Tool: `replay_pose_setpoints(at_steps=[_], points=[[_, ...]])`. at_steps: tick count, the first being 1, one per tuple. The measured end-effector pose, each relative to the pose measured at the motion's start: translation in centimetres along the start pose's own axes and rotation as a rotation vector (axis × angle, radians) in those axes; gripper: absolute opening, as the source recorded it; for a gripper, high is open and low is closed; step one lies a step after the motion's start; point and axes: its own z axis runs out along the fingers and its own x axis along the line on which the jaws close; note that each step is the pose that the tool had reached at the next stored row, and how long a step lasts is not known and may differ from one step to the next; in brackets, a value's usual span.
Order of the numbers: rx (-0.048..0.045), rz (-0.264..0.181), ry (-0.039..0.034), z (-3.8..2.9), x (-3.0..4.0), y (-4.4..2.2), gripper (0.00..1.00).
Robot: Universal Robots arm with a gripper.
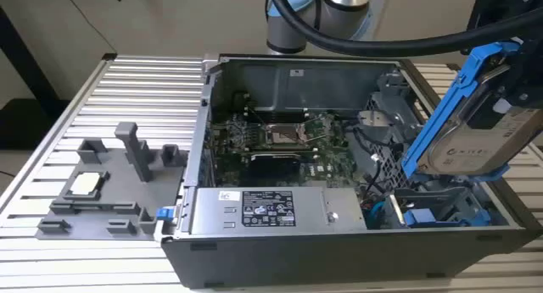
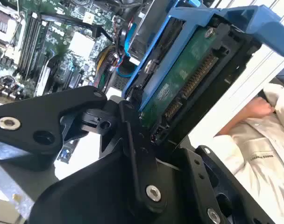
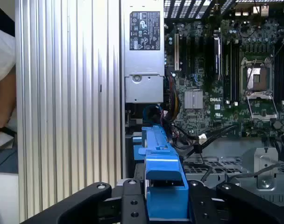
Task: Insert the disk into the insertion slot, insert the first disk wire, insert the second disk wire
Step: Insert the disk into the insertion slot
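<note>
Blue-framed disk (image 1: pixel 472 137) hangs tilted just above the insertion slot (image 1: pixel 431 199), clamped between the fingers (image 3: pixel 131 203). Entering at this angle, I judge its lower corner could jam on the slot's rim.

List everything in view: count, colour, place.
the disk: one, silver-grey in a blue carrier, tilted above the case at the exterior view's right
the insertion slot: one, grey, inside the case below the disk
computer case: one, black, open, on the table
motherboard: one, green, inside the case
power-supply box: one, grey, labelled, at the case's near edge in the exterior view
fixture: one, grey, on the table at the exterior view's left
table: one, ribbed silver, under everything
person's hand: one, with a white sleeve, beyond the disk
gripper: one, black, fingers shut on the disk's carrier
</note>
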Motion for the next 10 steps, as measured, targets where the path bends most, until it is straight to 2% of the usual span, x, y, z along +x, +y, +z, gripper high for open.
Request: replay_pose_setpoints(at_steps=[10], points=[[-0.0001,0.0,0.0,0.0,0.0,0.0,0.33]])
